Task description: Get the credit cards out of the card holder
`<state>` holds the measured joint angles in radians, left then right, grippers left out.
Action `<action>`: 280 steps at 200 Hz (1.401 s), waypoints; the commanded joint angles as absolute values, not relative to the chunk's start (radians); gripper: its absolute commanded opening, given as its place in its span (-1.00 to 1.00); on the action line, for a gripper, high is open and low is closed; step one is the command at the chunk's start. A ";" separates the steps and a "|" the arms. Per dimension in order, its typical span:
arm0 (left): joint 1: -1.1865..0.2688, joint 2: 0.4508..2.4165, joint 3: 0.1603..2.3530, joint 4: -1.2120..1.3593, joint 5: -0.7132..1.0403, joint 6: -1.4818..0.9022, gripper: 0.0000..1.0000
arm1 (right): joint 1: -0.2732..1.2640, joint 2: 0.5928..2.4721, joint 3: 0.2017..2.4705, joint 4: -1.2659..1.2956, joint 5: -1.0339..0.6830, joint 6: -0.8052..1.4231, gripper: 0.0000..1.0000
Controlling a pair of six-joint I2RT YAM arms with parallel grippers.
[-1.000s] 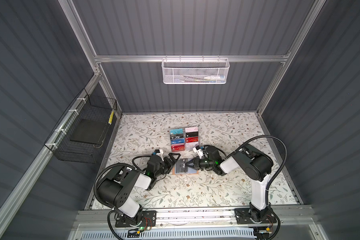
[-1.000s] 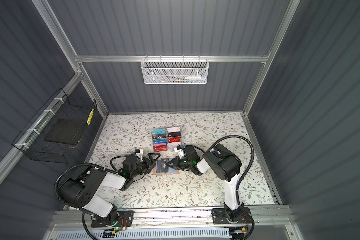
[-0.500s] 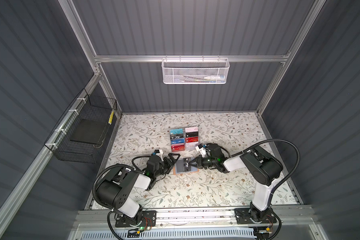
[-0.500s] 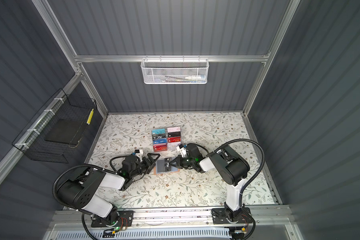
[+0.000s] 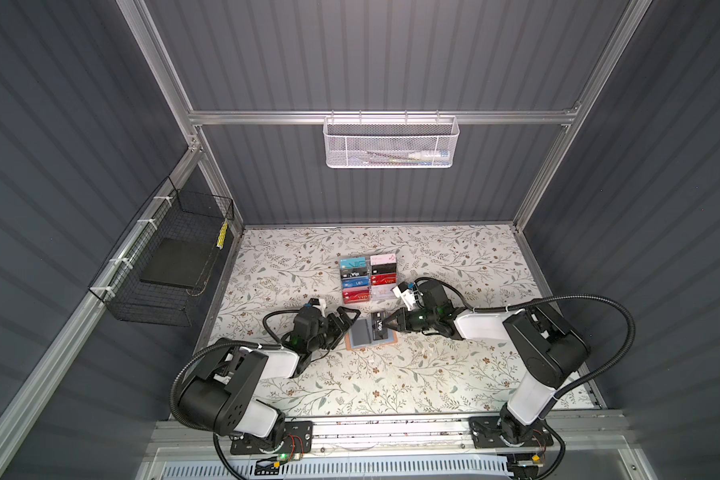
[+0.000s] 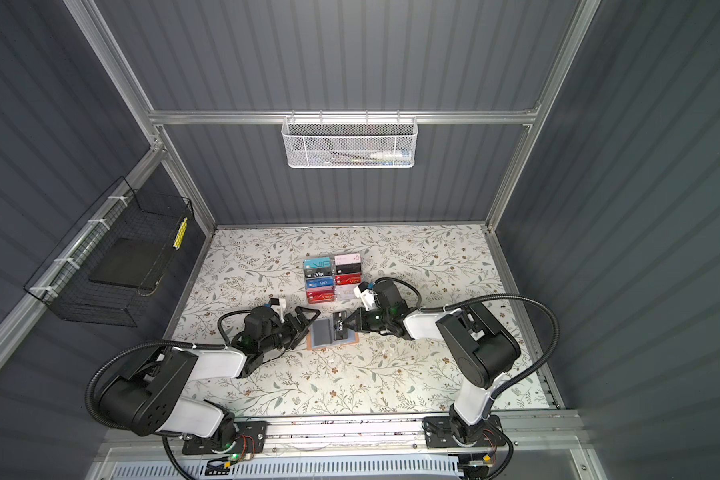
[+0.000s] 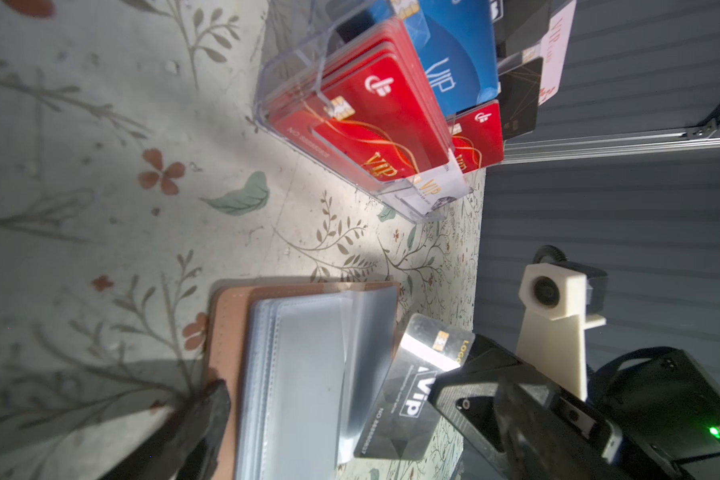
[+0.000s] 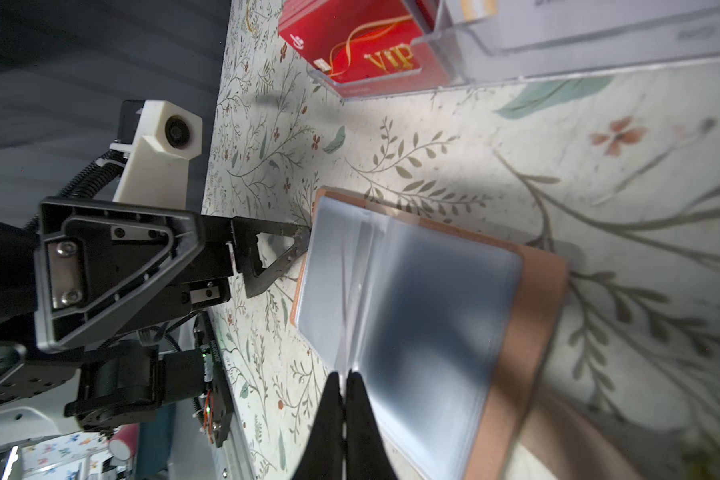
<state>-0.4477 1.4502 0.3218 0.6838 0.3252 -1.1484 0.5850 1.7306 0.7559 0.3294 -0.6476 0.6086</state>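
Observation:
The tan card holder (image 5: 370, 338) (image 6: 331, 337) lies open on the floral table, its grey pocket pages (image 7: 304, 374) (image 8: 412, 311) facing up. My right gripper (image 5: 388, 325) (image 6: 348, 326) (image 8: 345, 399) is shut on a black VIP credit card (image 5: 378, 326) (image 6: 340, 327) (image 7: 408, 403). The card tilts up over the holder's right half, one edge still behind a loose page. My left gripper (image 5: 347, 318) (image 6: 305, 319) stands open at the holder's left edge. One of its fingertips (image 7: 211, 411) (image 8: 281, 249) rests at the tan cover. Nothing is between its fingers.
A clear acrylic rack (image 5: 368, 277) (image 6: 333, 279) (image 7: 350, 116) full of red, blue, black, teal and pale cards stands just behind the holder. A black wire basket (image 5: 171, 266) hangs on the left wall. A white mesh basket (image 5: 389, 143) hangs on the back rail.
The right arm's elbow has swung to the right while its gripper stays at the holder, shut on the black card. The left arm's elbow has swung a little to the left and toward the front, while its gripper has stayed in place.

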 commanded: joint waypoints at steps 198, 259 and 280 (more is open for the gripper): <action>-0.439 1.119 0.723 -0.234 0.107 -0.736 1.00 | 0.647 1.697 1.573 -0.758 0.042 -0.326 -1.00; -0.431 1.113 0.809 -0.321 0.123 -0.682 1.00 | 0.657 1.842 1.861 -0.823 0.054 -0.662 -1.00; -0.421 1.110 0.830 -0.345 0.126 -0.658 1.00 | 0.658 1.903 1.963 -0.859 0.021 -0.728 -1.00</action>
